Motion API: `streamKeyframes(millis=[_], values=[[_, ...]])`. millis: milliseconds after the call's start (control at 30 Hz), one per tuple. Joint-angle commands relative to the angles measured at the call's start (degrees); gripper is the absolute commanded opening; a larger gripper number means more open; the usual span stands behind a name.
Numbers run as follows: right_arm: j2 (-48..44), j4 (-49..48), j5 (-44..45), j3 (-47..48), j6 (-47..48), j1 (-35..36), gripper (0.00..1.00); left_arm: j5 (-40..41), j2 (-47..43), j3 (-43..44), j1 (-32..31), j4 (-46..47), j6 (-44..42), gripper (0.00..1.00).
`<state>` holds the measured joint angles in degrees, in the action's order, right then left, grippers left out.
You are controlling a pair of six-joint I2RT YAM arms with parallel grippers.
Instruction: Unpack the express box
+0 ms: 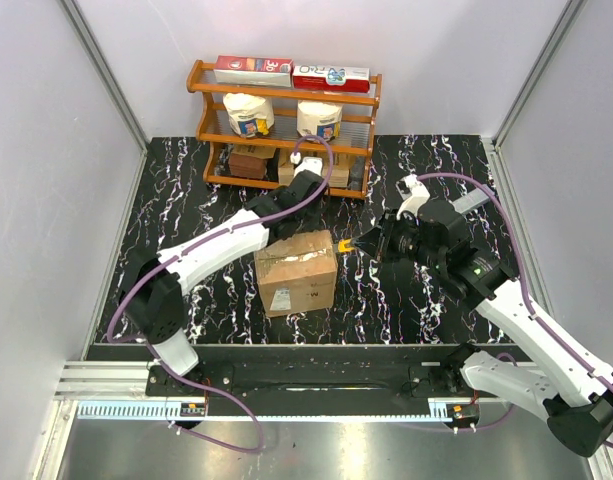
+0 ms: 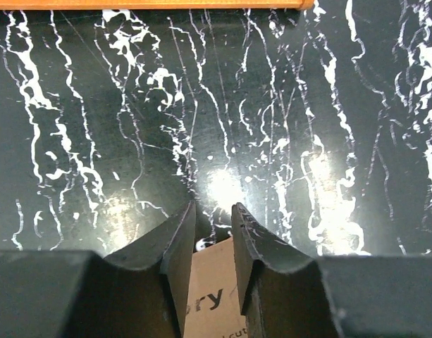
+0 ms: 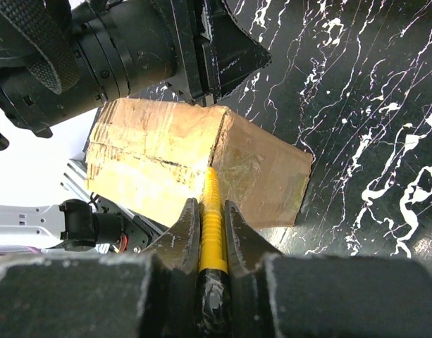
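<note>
The express box [image 1: 296, 272], a brown taped carton with a white label, stands at the middle of the black marbled table. My left gripper [image 1: 289, 226] is moving at its far top edge. In the left wrist view the left gripper [image 2: 213, 208] has its jaws a little apart, and printed cardboard [image 2: 214, 296] shows flat behind the gap, not clamped. My right gripper [image 1: 371, 245] is shut on a yellow-handled cutter [image 1: 344, 245]. In the right wrist view the cutter [image 3: 212, 211] sticks out of the right gripper [image 3: 208, 203], its tip on the corner seam of the box [image 3: 152, 155].
A wooden shelf [image 1: 286, 95] stands at the back, with red packets on top, white containers on the middle tier and small brown cartons below. Its lower rail [image 2: 145, 3] shows just beyond the left gripper. Grey walls close both sides.
</note>
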<state>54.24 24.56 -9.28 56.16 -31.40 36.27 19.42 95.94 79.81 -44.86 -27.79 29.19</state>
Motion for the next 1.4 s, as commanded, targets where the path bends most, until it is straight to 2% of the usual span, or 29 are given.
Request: streamKeyframes(millis=[0,200,333,567,700,800,833,1100,1200,1300,1367], values=[[0.7,3.8,-0.3,-0.7,1.9,0.4,0.0,2.3,1.3,6.3,0.1,-9.3,-5.8,0.38],[2.0,1.9,-0.5,-0.4,2.7,0.4,0.0,-1.3,-2.9,14.5,2.0,-10.0,-8.6,0.55],[3.2,1.0,0.9,0.4,3.6,0.4,0.0,-8.5,-7.0,13.2,2.2,-9.0,-12.3,0.59],[5.9,-0.2,0.9,2.0,3.7,0.4,0.0,-25.0,-17.5,-4.6,2.1,-0.8,-15.7,0.54],[6.8,-0.6,1.0,2.2,3.8,0.4,0.0,-28.7,-21.2,-11.2,1.8,2.9,-15.1,0.54],[7.8,-0.9,-0.1,2.3,4.1,0.4,0.0,-28.0,-21.0,-13.1,0.9,5.6,-15.4,0.56],[8.2,-1.1,-0.7,2.4,4.3,0.3,0.0,-25.2,-20.6,-13.1,0.7,5.8,-15.2,0.56],[11.2,-2.8,-0.9,3.2,5.7,0.3,0.0,-20.3,-18.2,-9.0,0.5,6.6,-18.3,0.59],[11.8,-3.4,-0.7,3.8,5.6,0.3,0.0,-19.6,-16.8,-8.5,0.5,5.3,-18.4,0.56],[11.4,-2.9,-1.0,4.2,5.0,0.4,0.0,-19.6,-14.8,-8.2,-0.3,1.0,-18.9,0.49],[10.9,-1.5,-2.1,4.3,4.2,0.3,0.0,-16.4,-14.2,-8.9,-0.9,-2.2,-19.3,0.45]])
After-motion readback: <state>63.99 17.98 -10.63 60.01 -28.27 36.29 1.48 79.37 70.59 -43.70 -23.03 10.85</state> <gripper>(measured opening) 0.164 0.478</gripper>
